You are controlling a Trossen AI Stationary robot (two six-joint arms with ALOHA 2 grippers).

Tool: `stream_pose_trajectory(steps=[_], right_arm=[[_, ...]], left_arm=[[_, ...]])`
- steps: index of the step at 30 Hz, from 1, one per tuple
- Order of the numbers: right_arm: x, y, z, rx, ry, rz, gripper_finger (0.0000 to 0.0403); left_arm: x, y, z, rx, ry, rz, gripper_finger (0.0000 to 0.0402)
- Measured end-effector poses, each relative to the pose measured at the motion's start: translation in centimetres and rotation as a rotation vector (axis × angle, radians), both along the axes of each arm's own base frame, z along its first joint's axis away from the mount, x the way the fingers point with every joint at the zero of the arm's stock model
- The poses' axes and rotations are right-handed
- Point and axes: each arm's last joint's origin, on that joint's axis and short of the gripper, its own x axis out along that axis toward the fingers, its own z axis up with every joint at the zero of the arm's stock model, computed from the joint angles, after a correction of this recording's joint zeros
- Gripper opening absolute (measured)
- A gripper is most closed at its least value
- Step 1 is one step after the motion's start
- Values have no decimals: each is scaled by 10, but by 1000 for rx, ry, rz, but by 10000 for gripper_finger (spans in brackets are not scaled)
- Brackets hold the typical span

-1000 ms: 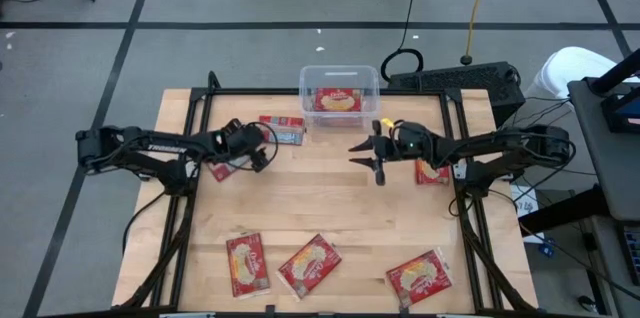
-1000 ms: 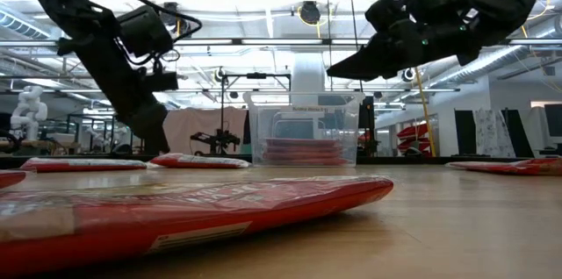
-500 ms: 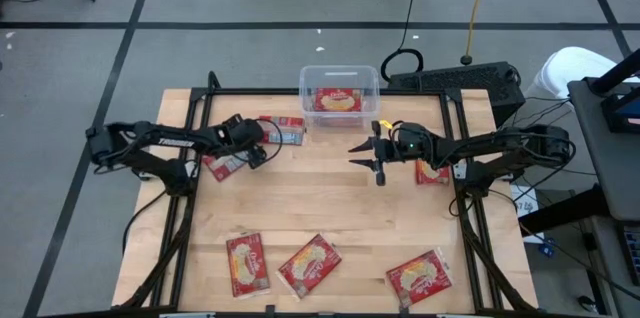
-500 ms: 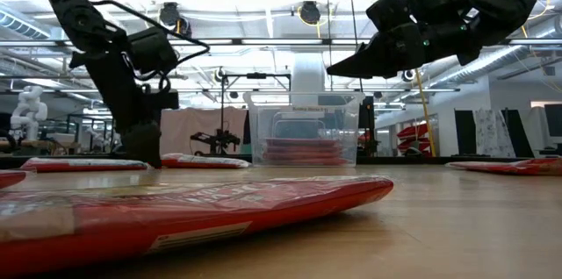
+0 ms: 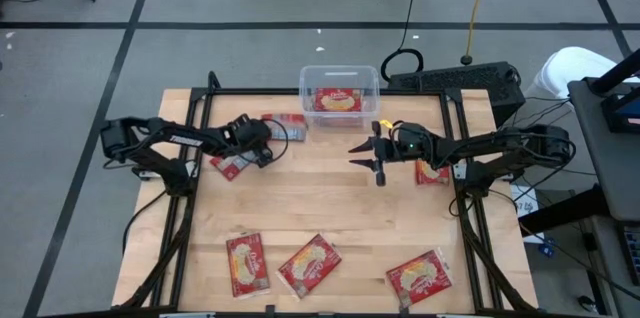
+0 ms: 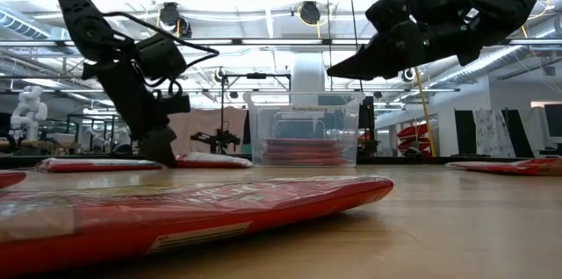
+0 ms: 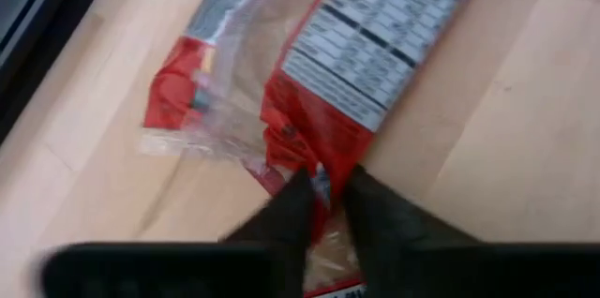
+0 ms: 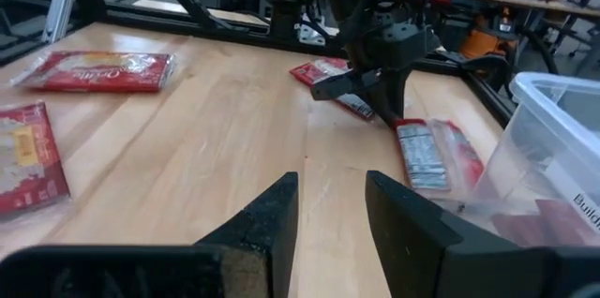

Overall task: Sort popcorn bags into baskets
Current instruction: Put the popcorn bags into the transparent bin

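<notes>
Picking-up step, on the far left part of the light wooden table (image 5: pixel 330 208). Left gripper (image 7: pixel 323 184) down low, fingers squeezed together on the end edge of a flat red popcorn bag with its white writing panel facing up (image 7: pixel 375 54). That bag lying flat on the wood, reaching from the fingers toward the clear plastic tub (image 5: pixel 305 88), which sits close by at the far edge. Another flat red packet (image 5: pixel 230 166) just beside the gripper, on the side away from the tub.

Next, most likely: lift up, carry over to the tub, let go above it. Needs a firm pinch, since only a thin edge is held and could slip out. Several red and yellow bags (image 5: pixel 338 100) already inside the tub.

Right gripper (image 5: pixel 372 158) hanging over the middle of the table, fingers apart, holding nothing. Three more red and yellow bags (image 5: pixel 310 265) waiting along the near edge.
</notes>
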Motion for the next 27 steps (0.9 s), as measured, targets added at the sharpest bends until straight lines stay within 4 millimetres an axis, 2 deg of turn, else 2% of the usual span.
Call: stream_pose_trajectory(steps=[2,8,14,19,23,27], right_arm=[[0,2,0,24,1,-6,118],[4,18,0,-15,9,-116,118],[6,29,-2,-57,18,-266,118],[12,35,-11,-93,49,-285,127],[25,38,-16,-107,43,-269,149],[43,39,-18,-136,33,-255,173]], left_arm=[[1,-1,0,-1,-22,10,17],[6,-7,13,-57,-109,62,13],[5,-18,47,-201,-255,95,7],[-6,-33,75,-344,-412,47,4],[-13,-43,97,-434,-544,-24,3],[-17,-51,108,-490,-613,-91,2]])
